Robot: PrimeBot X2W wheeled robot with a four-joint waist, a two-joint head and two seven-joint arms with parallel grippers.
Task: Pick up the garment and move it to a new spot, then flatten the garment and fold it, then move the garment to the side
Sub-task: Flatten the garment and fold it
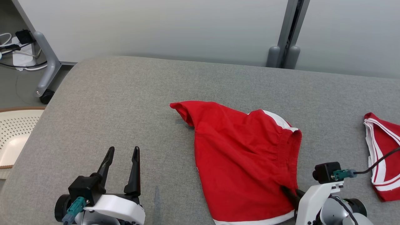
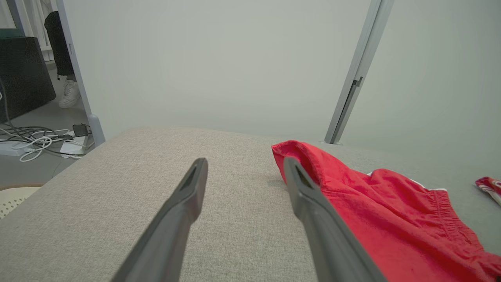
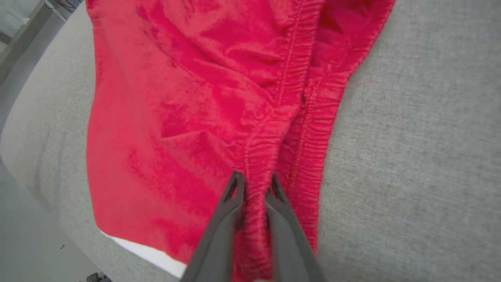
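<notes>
Grey cloth covers the counter (image 1: 125,103), where the red shorts (image 1: 243,150) lie near the middle, looking light and floppy, so the right pincer (image 3: 255,178) pinches their thick stretchy waistband (image 3: 291,70), a good strong spot, while the left pincer (image 1: 123,150) is spread wide nearby.

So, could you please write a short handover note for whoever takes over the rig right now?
Right gripper: closed on the elastic waistband of the red shorts, which lie crumpled on the grey table.
Left gripper: open, over the table left of the shorts.
Done: grasp made.
Remaining: lift and move, flatten, fold, set aside.
A second red-and-white garment lies at the table's right edge.
</notes>
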